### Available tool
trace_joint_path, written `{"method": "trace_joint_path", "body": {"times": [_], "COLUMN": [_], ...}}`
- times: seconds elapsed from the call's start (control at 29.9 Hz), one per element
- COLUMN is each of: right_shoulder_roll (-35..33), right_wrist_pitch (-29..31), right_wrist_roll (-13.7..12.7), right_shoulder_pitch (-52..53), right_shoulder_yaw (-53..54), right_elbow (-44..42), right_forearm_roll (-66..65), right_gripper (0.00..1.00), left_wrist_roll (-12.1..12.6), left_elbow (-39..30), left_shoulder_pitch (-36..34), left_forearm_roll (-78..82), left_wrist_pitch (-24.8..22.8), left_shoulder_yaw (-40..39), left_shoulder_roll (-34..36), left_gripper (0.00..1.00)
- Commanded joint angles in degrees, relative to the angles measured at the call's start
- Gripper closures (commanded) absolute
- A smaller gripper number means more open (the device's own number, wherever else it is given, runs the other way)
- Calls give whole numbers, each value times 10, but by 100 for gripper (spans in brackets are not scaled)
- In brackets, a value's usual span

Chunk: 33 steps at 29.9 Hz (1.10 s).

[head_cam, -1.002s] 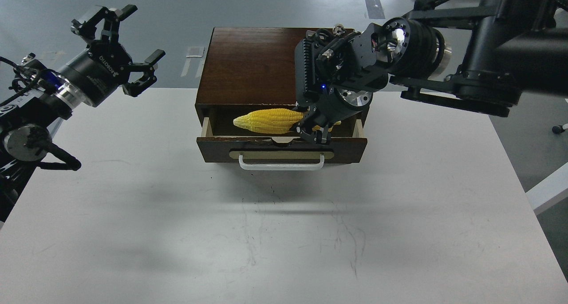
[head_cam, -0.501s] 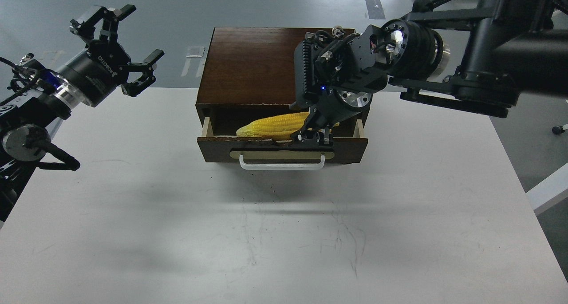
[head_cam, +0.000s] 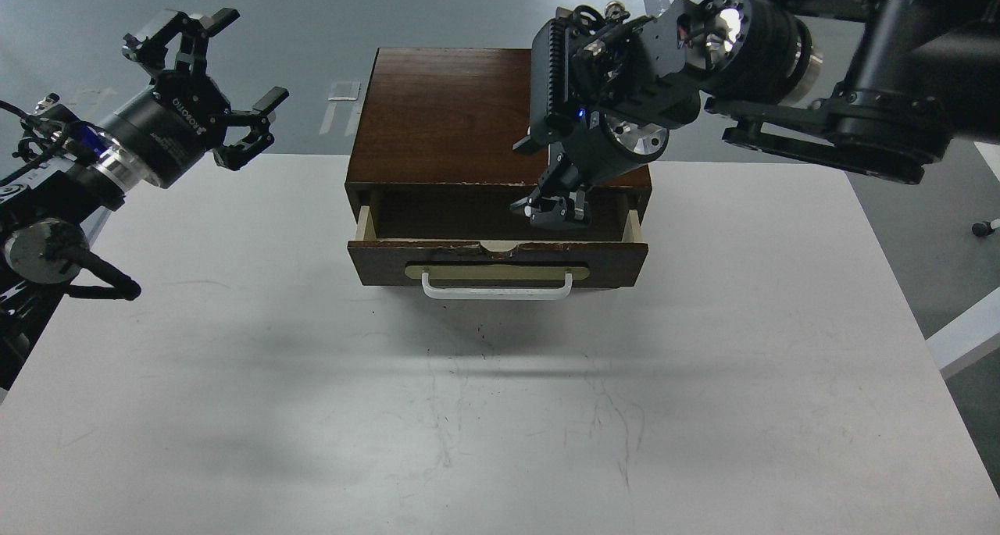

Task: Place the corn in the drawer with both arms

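- Over the open drawer: right gripper hangs above the right part of the cavity, fingers pointing down, tips wide apart with nothing yellow between them. Fingers read as spread wide, but they are small and dark, so I cannot tell for sure whether they are fully open.
- Corn: not visible anywhere. Nothing on the white table, nothing in either claw. The drawer cavity is dark and its front panel blocks the floor from the head view, so my judgement is that the corn lies low inside the drawer, out of sight. Unconfirmed.
- Drawer stands pulled out from the dark brown wooden box, pale inner sides showing at both ends, white bar handle facing the robot.
- Left gripper: fingers spread wide, empty, raised at the far left edge of the table, well apart from the box.
- Step in hand, as judged: the placing looks done; the right arm is over the opening, clear of the drawer front.
- Next move calls for: the right arm to clear the drawer, then a push on the drawer front or handle to shut it. The left arm is free and idle, so it is the likely candidate.
- Risk: a push off centre could skew the drawer or shift the whole box on the smooth table.
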Motion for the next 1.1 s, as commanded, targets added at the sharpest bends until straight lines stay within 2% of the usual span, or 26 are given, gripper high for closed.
{"method": "trace_joint_path", "body": {"times": [0.0, 0.2, 0.5, 0.74, 1.07], "right_shoulder_roll": [-50, -146, -254, -283, -249], "right_wrist_pitch": [2, 2, -8, -9, -8], "right_wrist_roll": [0, 0, 0, 0, 0], "right_shoulder_pitch": [8, -3, -113, -232, -411], "right_shoulder_yaw": [7, 11, 26, 80, 143], "right_elbow": [-1, -18, -44, -72, -130], "right_forearm_roll": [108, 297, 648, 846, 1104], "right_gripper": [2, 2, 2, 2, 2], "left_wrist_roll": [0, -3, -5, -1, -3], "left_elbow": [0, 0, 0, 0, 4], "left_shoulder_pitch": [0, 0, 1, 2, 12], "left_forearm_roll": [0, 1, 1, 1, 2], "left_wrist_pitch": [0, 0, 0, 0, 0], "left_shoulder_yaw": [0, 0, 0, 1, 0], "left_shoulder_roll": [0, -3, -7, -9, -33], "left_gripper": [2, 2, 2, 2, 2]}}
